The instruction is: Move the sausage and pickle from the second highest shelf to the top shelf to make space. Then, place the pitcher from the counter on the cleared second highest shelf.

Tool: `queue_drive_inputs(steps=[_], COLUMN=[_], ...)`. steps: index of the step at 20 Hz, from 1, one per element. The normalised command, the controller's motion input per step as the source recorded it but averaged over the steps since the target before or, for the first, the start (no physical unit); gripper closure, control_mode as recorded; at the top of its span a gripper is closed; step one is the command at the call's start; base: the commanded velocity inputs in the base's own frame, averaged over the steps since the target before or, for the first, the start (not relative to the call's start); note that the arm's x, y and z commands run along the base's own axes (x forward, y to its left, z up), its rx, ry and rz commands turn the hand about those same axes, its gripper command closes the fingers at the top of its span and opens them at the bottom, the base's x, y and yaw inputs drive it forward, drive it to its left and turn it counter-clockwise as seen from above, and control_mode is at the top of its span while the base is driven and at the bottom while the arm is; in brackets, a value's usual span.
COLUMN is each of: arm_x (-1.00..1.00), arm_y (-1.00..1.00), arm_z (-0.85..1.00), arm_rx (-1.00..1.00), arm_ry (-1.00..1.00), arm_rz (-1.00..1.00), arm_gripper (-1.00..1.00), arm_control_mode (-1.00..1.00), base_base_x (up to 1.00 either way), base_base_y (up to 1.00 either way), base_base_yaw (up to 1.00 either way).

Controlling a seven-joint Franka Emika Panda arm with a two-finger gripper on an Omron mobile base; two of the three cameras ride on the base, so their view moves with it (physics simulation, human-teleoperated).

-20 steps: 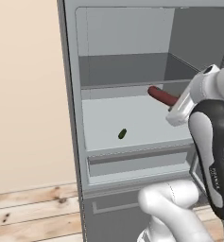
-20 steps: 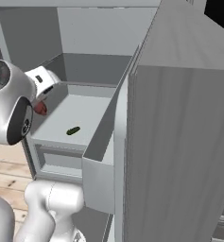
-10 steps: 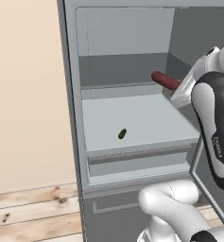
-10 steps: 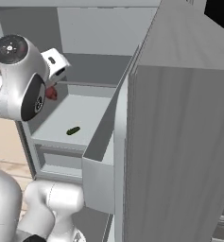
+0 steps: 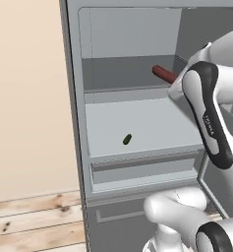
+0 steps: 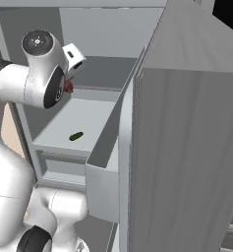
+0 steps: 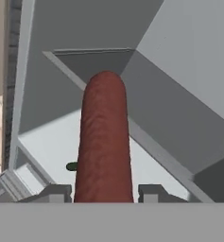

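The sausage looks mottled and dull, a bit like real sausage skin. The second highest shelf is smooth and bright like plastic. The floor is rough-looking wood with knots.

In the left base view the slim red-brown sausage shows only its far end above the darker grey top shelf; the rest, and the gripper clamped on it, sit behind the arm's white body. In the right base view just a red sliver of it peeks past the arm. In the hand view the tiny dark green pickle is mostly covered by the sausage.
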Motion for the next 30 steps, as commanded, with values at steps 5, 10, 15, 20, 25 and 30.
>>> queue_drive_inputs(steps=[5, 10, 15, 20, 25, 30], arm_x=[0.80, 0.80, 0.75, 0.76, 0.78, 0.81], arm_y=[-0.02, -0.02, 0.00, -0.01, 0.00, 0.00], arm_z=[-0.16, -0.35, -0.39, -0.19, -0.02, -0.03], arm_rx=[0.00, 0.00, 0.00, 0.00, 0.00, 0.00], arm_ry=[0.00, 0.00, 0.00, 0.00, 0.01, 0.02], arm_rz=[0.00, 0.00, 0.00, 0.00, 0.00, 0.00], arm_gripper=[1.00, 1.00, 1.00, 1.00, 1.00, 1.00], arm_control_mode=[-1.00, -1.00, -1.00, -1.00, -1.00, -1.00], base_base_x=[0.00, 0.00, 0.00, 0.00, 0.00, 0.00], base_base_y=[0.00, 0.00, 0.00, 0.00, 0.00, 0.00], base_base_yaw=[0.00, 0.00, 0.00, 0.00, 0.00, 0.00])
